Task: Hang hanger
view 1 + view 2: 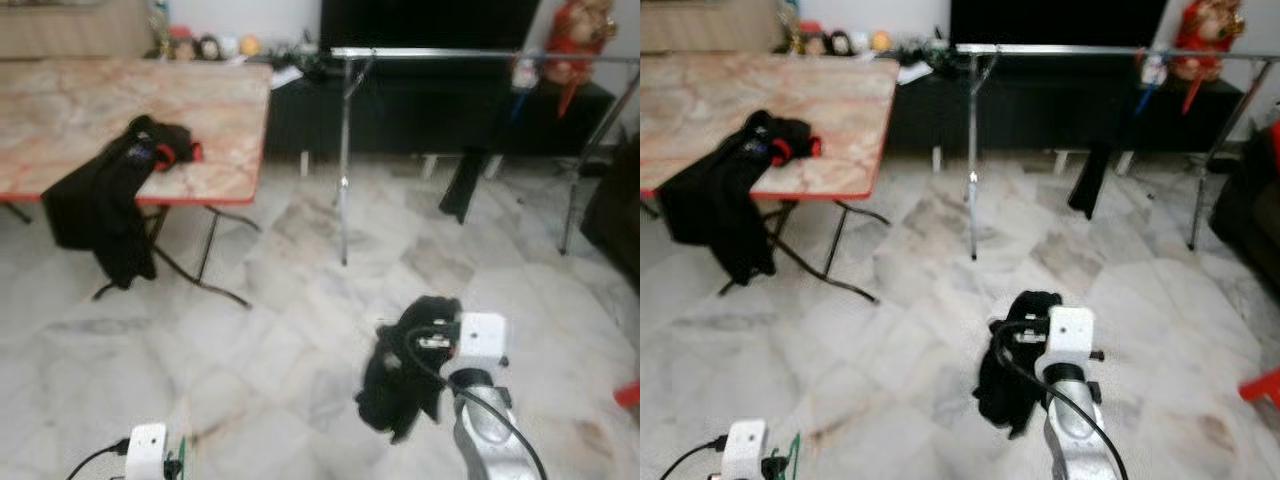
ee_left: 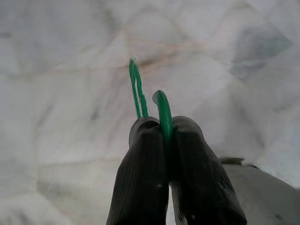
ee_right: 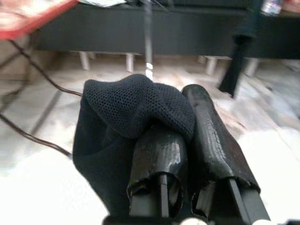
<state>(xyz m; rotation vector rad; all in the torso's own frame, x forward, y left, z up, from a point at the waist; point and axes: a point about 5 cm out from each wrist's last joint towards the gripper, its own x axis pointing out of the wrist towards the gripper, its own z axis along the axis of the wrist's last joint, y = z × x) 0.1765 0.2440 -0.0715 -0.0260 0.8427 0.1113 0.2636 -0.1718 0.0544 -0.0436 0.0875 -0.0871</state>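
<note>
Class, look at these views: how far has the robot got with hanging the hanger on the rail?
Done: both items are picked up. The left pincer is shut on the green hanger, low near the floor. The right pincer is shut on a black garment. In hand: both are held well short of the clothes rail. Left: reaching the rail and hooking the hanger on; another black garment lies on the table.
</note>
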